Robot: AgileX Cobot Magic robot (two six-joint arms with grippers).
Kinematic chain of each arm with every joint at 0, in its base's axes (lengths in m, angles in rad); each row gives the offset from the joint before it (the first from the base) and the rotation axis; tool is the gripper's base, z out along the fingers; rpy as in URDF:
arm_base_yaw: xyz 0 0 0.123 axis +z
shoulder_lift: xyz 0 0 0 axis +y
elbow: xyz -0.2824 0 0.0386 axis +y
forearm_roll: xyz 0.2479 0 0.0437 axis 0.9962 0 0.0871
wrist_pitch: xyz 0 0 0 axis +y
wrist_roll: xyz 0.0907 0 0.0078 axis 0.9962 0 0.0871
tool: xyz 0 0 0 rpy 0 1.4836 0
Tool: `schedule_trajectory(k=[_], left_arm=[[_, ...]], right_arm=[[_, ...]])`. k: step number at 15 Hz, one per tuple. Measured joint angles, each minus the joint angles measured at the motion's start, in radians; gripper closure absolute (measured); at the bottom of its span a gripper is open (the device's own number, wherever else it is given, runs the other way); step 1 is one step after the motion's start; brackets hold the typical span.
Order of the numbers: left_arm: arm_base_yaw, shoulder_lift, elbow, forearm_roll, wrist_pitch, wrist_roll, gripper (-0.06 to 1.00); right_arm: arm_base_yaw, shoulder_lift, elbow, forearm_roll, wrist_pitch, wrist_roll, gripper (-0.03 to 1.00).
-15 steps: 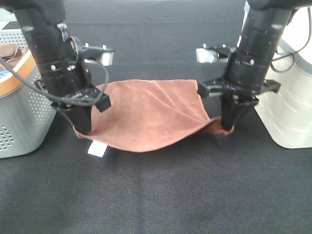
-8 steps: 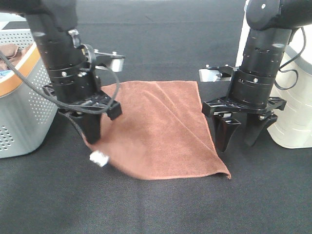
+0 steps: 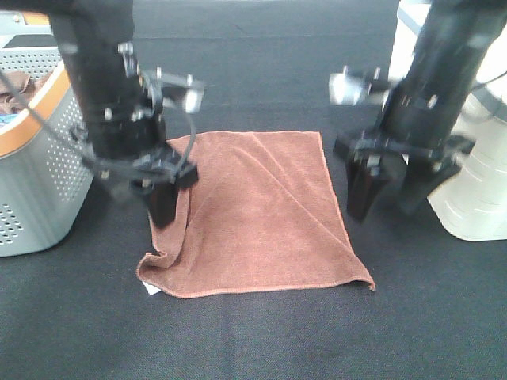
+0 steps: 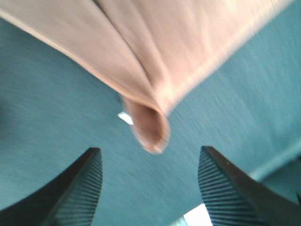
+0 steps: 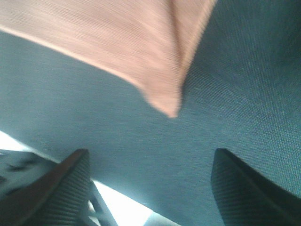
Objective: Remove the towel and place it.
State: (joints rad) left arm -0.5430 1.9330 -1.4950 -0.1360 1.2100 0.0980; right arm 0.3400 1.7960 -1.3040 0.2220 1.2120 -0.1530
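The towel (image 3: 253,214), a reddish-brown square cloth, lies spread on the black table, with its near-left corner folded over and a small white tag (image 3: 152,290) peeking out. My left gripper (image 3: 142,207) hovers open above the towel's left edge, holding nothing. Off the towel's right edge my right gripper (image 3: 388,207) hangs open and empty. The left wrist view shows the folded towel corner (image 4: 150,127) and the tag (image 4: 125,117) beyond the spread fingers (image 4: 80,188). In the right wrist view a pointed towel corner (image 5: 164,99) lies on the table ahead of the wide-apart fingers (image 5: 249,188).
A grey perforated basket (image 3: 32,198) with an orange rim stands at the left, with a bunched brown cloth (image 3: 16,83) inside. A white ribbed container (image 3: 475,198) stands at the right, close behind the right arm.
Both grippers have opened and let go of the towel's corners. The towel has dropped flat onto the table, and both arms have lifted away from it.
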Motion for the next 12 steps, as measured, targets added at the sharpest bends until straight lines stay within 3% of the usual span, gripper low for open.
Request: schedule_trajectory(k=[4,8,12], left_arm=[[0.000,-0.133,-0.125,0.018,0.000,-0.013,0.36],[0.000,-0.279,-0.136,0.067,0.003,-0.066,0.36],[0.000,-0.427,-0.123,0.118,0.004,-0.116,0.36]], right_arm=[[0.000,-0.206,0.000,0.056,0.001,-0.009,0.28],[0.000,-0.354,0.003,0.059,0.002,-0.017,0.28],[0.000,-0.562,0.180,0.055,0.003,-0.026,0.28]])
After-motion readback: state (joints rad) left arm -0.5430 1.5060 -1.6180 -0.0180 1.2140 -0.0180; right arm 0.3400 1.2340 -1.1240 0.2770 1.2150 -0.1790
